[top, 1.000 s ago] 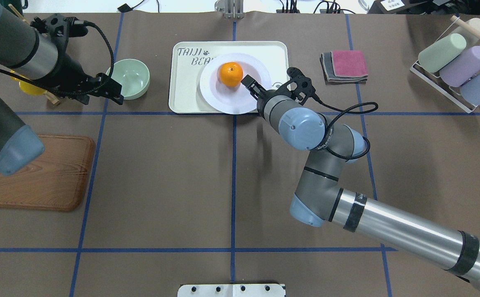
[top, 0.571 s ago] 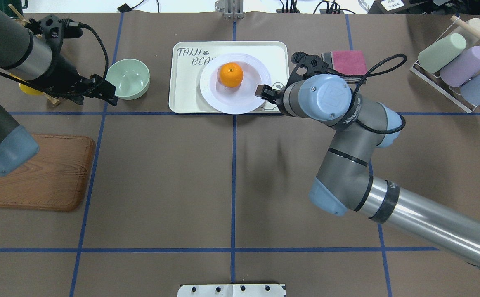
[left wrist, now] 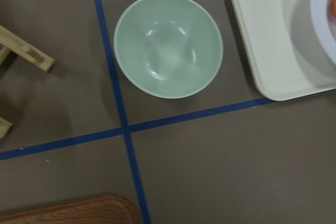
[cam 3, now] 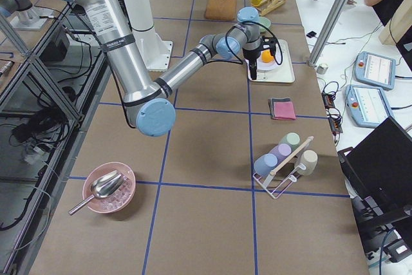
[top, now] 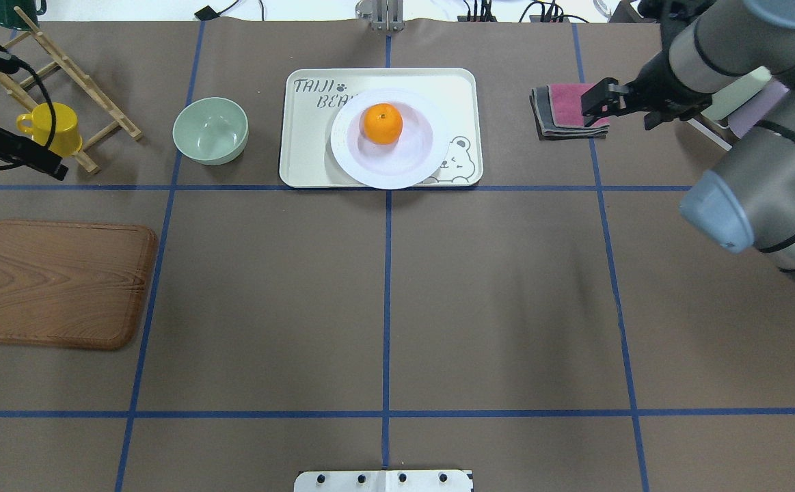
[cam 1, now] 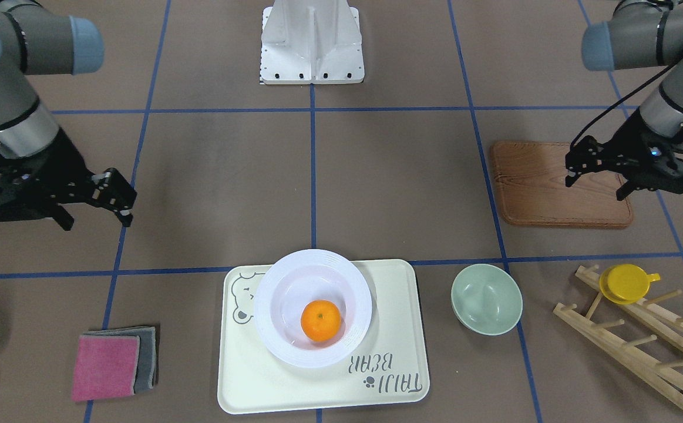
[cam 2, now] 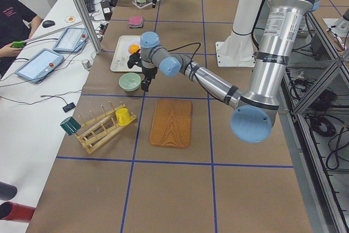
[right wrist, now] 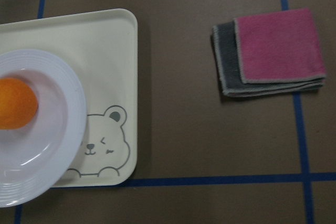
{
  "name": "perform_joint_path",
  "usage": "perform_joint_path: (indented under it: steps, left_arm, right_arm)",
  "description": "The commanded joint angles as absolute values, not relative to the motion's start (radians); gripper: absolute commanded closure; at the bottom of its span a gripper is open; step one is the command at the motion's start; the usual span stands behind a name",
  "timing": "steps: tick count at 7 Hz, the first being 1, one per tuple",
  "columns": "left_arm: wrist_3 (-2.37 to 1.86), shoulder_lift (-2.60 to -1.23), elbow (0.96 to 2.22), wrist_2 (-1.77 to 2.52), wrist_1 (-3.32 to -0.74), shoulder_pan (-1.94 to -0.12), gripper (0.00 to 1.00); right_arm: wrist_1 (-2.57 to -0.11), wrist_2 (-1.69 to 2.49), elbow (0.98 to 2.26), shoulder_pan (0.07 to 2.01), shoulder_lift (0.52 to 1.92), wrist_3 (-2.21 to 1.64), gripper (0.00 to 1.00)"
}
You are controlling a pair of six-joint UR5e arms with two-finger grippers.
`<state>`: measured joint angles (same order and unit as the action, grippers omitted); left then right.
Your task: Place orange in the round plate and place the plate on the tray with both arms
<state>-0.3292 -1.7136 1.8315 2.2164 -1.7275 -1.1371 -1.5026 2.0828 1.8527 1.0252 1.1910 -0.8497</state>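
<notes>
Sitting off-centre in the round plate (top: pixel 411 160), the orange (top: pixel 382 123) was on the tray (top: pixel 308 143). The plate overhung the tray's robot-side edge, so a nudge might tip it. A green bowl (top: pixel 210 130) and folded cloths (top: pixel 561 109) flanked the tray. The left gripper (cam 1: pixel 595 187) and right gripper (cam 1: pixel 97 211) hung empty, jaws apart, well clear.

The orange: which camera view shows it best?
The exterior front-facing view: the orange shows whole and unblocked, in the round plate on the tray. The overhead view also shows it whole, a little smaller. The right wrist view cuts it at the edge, the left wrist view shows a sliver, the side views show it tiny.
</notes>
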Motion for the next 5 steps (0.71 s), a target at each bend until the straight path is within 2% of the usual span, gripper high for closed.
perform_joint_path:
  steps: [1,3,4,5]
  left_arm:
    - [-0.079,-1.631,1.751,2.249,-1.727,-1.285,0.03]
    - [-0.006,-1.628,1.650,2.315,-1.727,-1.392,0.03]
    - [-0.005,-1.628,1.613,2.310,-1.730,-1.410,0.03]
    - [-0.005,-1.629,1.586,2.307,-1.729,-1.413,0.03]
  right_arm:
    - [-1.573,2.123,1.882,1.191,1.291,-0.610,0.00]
    - [-1.868,2.167,1.870,1.351,1.301,-0.156,0.00]
    - [-1.984,2.177,1.870,1.397,1.313,-0.074,0.00]
    - [-1.993,2.280,1.867,1.422,1.398,-0.069,0.00]
